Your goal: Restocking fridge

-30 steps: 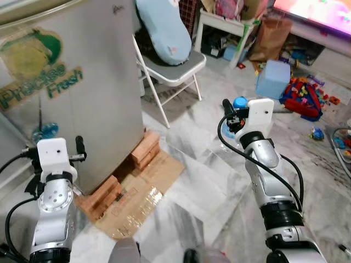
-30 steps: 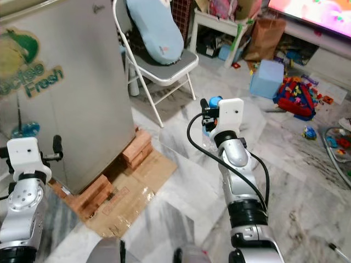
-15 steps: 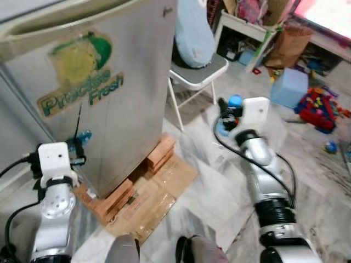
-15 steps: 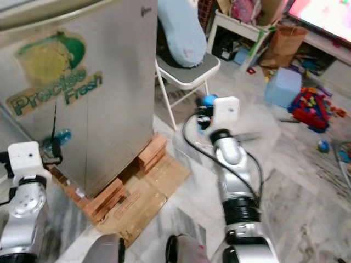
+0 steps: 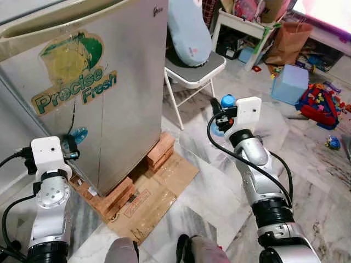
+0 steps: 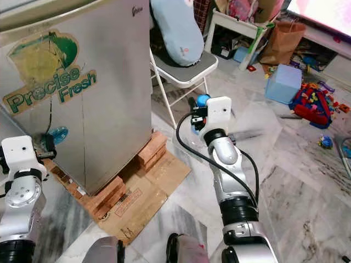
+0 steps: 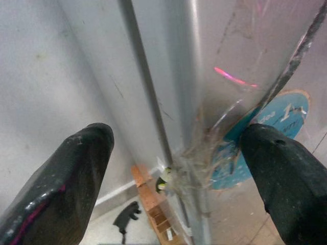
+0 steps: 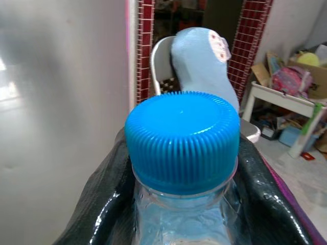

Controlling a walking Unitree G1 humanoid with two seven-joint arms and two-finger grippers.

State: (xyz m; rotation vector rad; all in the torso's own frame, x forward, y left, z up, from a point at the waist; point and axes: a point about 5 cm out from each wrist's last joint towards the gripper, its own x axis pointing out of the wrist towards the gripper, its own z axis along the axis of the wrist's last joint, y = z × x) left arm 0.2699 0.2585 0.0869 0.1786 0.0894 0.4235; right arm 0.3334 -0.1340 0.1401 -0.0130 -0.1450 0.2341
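Nearest to me, flattened cardboard (image 5: 151, 189) lies on the marble floor (image 5: 219, 219) beside the bricks (image 5: 156, 153) that carry the fridge (image 5: 104, 82). My left end effector (image 7: 168, 168) is raised close to the fridge's lower front, fingers (image 7: 66, 173) spread wide with nothing between them, straddling the door edge beside a round blue sticker (image 7: 265, 138). My right end effector (image 5: 219, 112) is held forward at mid-height, clamped on a water bottle (image 8: 184, 204) with a blue cap (image 8: 182, 138). Beyond stands a folding chair (image 5: 194, 68) bearing a pale blue cushion (image 5: 189, 27); further right, scattered toys (image 5: 318, 101)
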